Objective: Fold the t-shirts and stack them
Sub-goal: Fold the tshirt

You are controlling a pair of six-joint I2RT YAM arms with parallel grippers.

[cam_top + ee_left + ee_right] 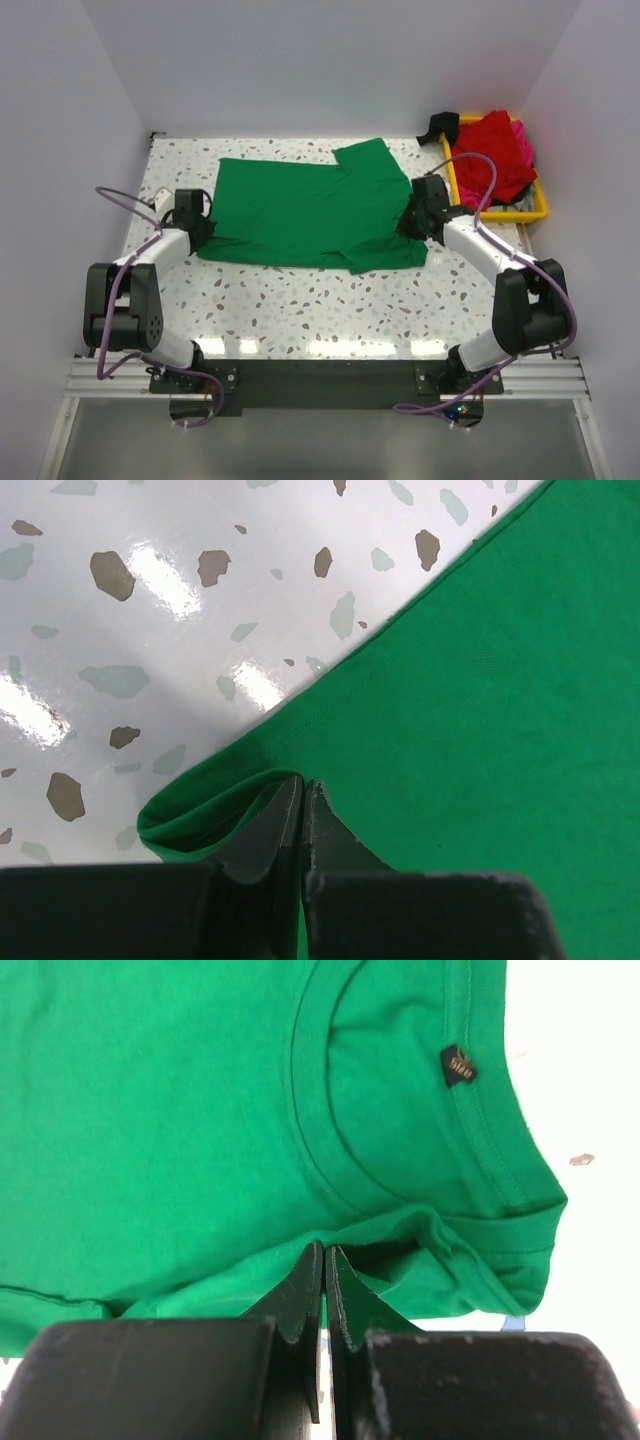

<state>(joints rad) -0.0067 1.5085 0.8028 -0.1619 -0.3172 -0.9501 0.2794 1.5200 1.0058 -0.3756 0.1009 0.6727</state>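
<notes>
At the left, we see the left gripper [203, 232] nipped tight on the hem of the green t-shirt [310, 215], which lies spread across the middle of the table [330, 300]. The right gripper [412, 222] pinches bunched cloth beside the collar [320, 1110] (its label [458, 1063] faces up). Far right, a red t-shirt [492, 155] and a pink t-shirt [522, 140] lie heaped in the yellow tray [540, 208].

Speckled white table [330, 300], yellow plastic tray [530, 214]
</notes>
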